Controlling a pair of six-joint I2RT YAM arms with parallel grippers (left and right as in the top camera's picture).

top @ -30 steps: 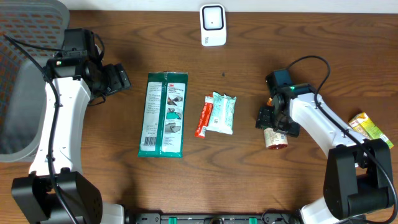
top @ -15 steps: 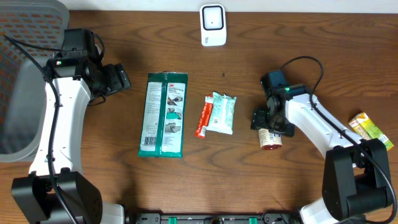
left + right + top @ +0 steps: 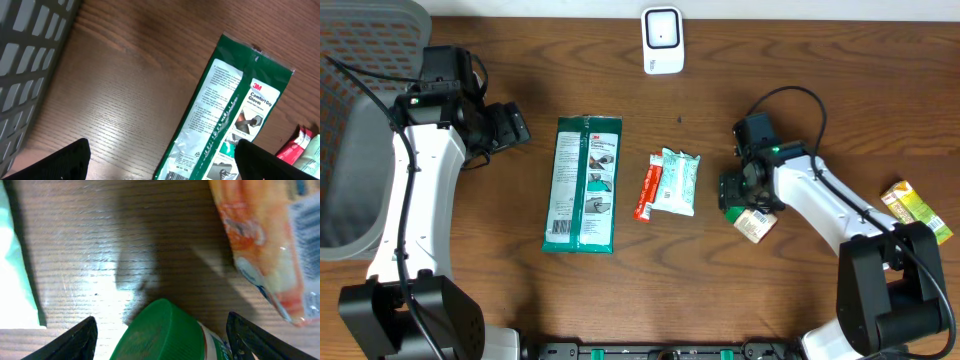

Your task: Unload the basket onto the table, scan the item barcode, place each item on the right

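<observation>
Green-capped plastic jar (image 3: 155, 327), body cut off and label blurred, sits right of table centre between the right gripper's (image 3: 738, 200) spread, unclenched jaws. Left gripper (image 3: 508, 128) is released. One white scanner (image 3: 662, 40); four flat packets (image 3: 582, 185).

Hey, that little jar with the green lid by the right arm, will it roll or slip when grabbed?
The jar looks round and seems tipped over, so a nudge would probably roll it. Its green lid looks like smooth, hard plastic: stiff to grip, but possibly slippery.
</observation>
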